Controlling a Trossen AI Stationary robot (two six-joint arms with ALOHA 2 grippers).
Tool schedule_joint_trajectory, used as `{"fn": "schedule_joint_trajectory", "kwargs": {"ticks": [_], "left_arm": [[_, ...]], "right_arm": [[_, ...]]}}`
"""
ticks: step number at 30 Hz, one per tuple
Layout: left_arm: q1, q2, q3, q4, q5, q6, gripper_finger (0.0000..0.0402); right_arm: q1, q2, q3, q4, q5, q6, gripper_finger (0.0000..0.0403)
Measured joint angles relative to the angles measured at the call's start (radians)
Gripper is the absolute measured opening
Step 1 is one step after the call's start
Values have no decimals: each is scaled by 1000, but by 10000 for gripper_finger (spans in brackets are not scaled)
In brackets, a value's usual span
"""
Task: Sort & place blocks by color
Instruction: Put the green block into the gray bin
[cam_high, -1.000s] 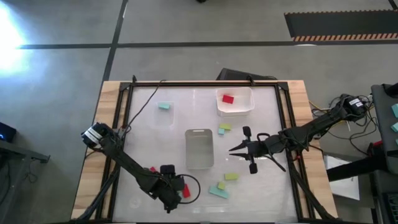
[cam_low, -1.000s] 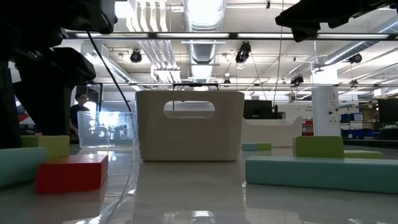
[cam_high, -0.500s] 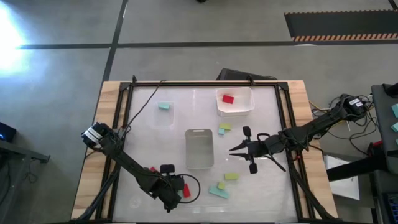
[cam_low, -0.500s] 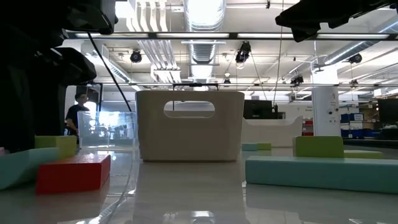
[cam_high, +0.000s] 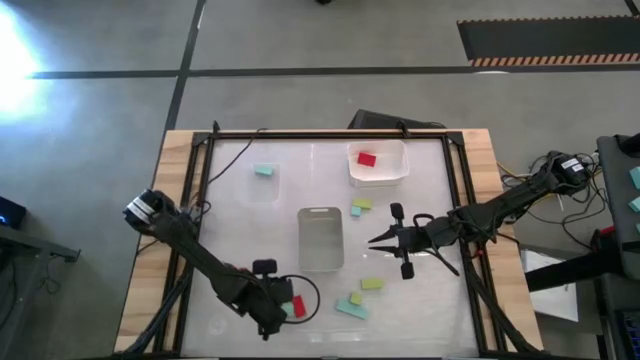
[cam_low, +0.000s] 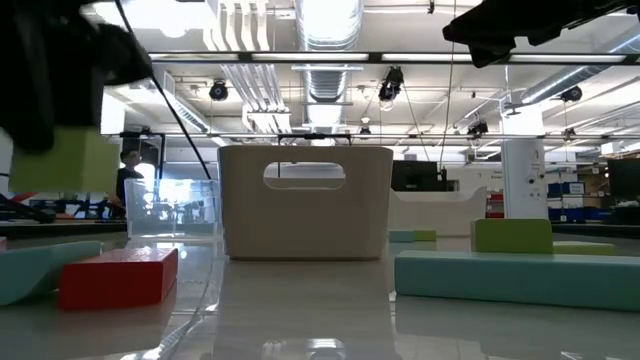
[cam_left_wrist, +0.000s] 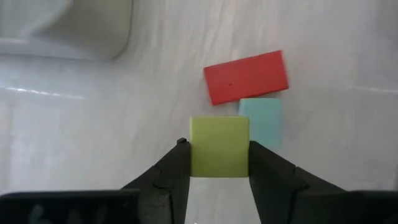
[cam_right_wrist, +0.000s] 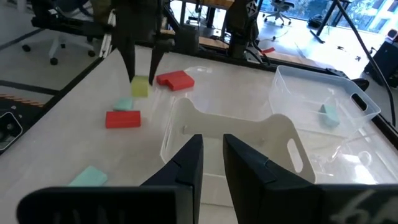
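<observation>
Where red block (cam_left_wrist: 246, 77) touching teal block (cam_left_wrist: 261, 119)

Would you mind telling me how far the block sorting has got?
Early days. Done: one red block sits in the far right tray, one teal block in the far left tray. In hand: the left gripper holds a yellow-green block, lifted. The right gripper waits. Left: the middle bin looks empty; several blocks remain loose.
</observation>
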Motion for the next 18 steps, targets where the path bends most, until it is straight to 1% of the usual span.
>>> {"fn": "schedule_joint_trajectory", "kwargs": {"ticks": [4,8,14,18], "left_arm": [[24,-47,50,-33,7,26,118],[68,-69,106,-41,8,95,119],[177,-77,190,-39,44,245,120],[270,-77,220,-38,53,357,120]], "right_arm": [[0,0,0,-6,0,-9,52],[0,-23,-1,-61,0,-10,52],[0,-80,-1,-87,0,-51,52],[0,-118,-1,-99,0,-90,52]]}}
